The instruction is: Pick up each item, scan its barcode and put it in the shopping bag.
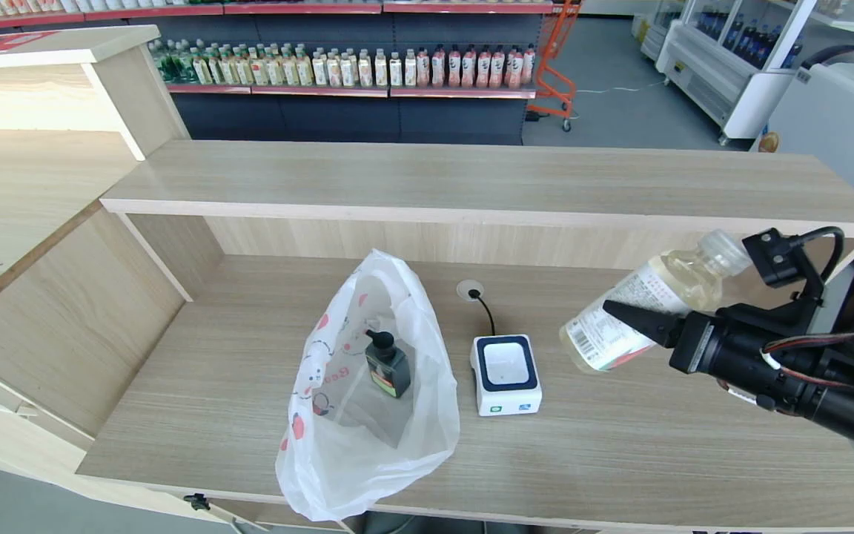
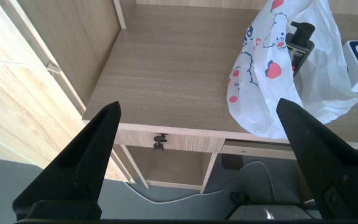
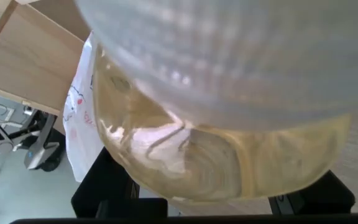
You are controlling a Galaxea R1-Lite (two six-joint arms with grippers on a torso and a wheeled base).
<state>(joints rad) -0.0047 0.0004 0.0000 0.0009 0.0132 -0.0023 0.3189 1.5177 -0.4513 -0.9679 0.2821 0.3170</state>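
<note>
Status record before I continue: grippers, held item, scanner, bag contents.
right gripper: shut on clear bottle, tilted, above counter, right of scanner
left gripper: open, empty, by the counter's front edge
scanner: on counter, beside shopping bag
shopping bag: open, dark pump bottle inside

desk (image 1: 620,445): pale wood, raised ledge behind | back: dark shelves (image 1: 338,111) lined with bottles (image 1: 368,68) | floor (image 1: 612,96): grey | orange trolley (image 1: 557,59) beside shelves | right: white chiller (image 1: 723,74)
</note>
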